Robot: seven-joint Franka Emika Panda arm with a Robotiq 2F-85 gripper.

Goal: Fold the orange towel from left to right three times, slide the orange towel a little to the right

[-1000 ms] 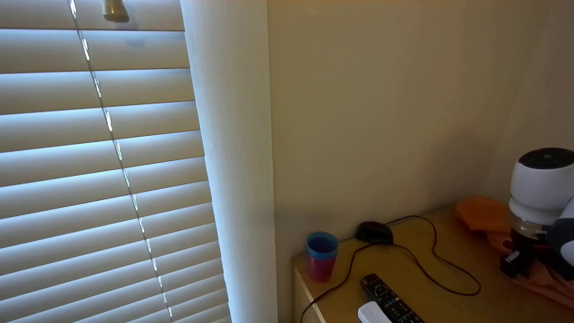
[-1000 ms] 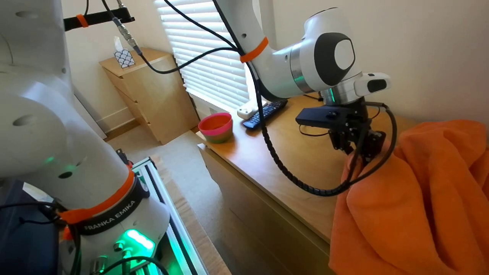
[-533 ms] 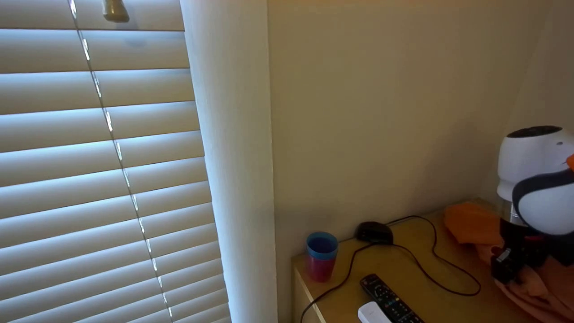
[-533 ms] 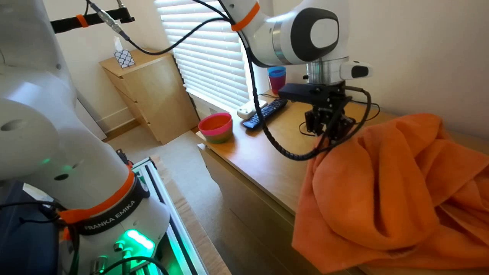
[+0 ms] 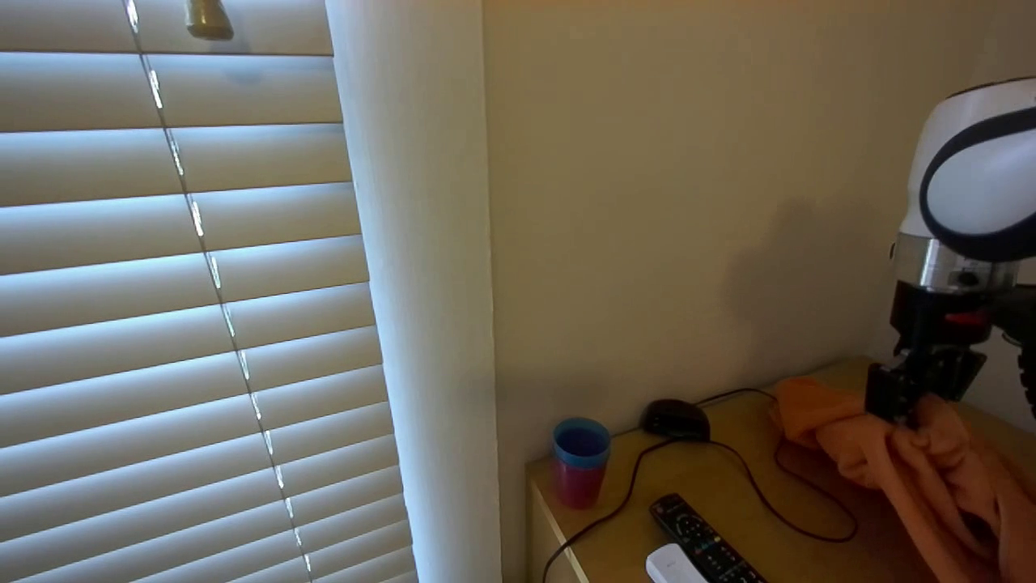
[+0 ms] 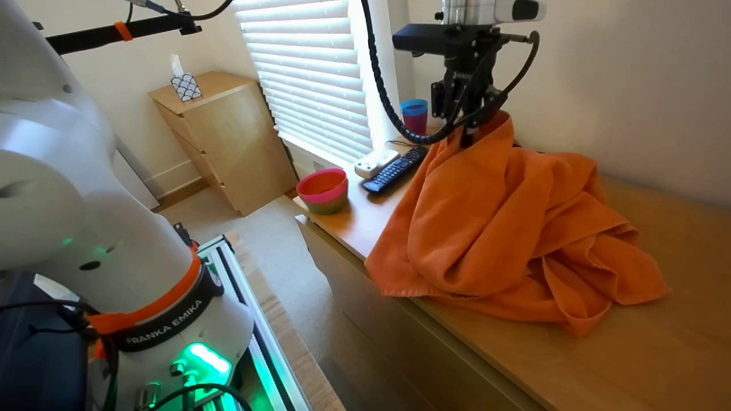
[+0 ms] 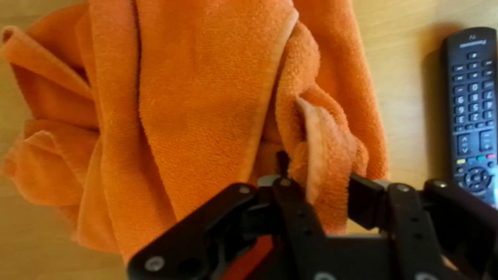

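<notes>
Gripper [image 7: 321, 188] is pinching orange towel [image 6: 474, 211] at 11 o'clock in an exterior view, prob. folding, next move prob. needing lay-over twd 5 o'clock.

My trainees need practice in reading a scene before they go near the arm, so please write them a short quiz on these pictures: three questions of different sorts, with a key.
1. Multiple choice. What is the black two-fingered gripper closed on?
a) the round pink-and-green bowl
b) the soft orange cloth towel
c) the white patterned tissue box

2. True or false. In the wrist view, a gap shows between the towel and the slim black button-covered remote.

3. Fill the gap. The tapered plastic-looking cup (perhaps a stack) is magenta below and ____ at the top.

Key: 1 b; 2 true; 3 blue.
</notes>
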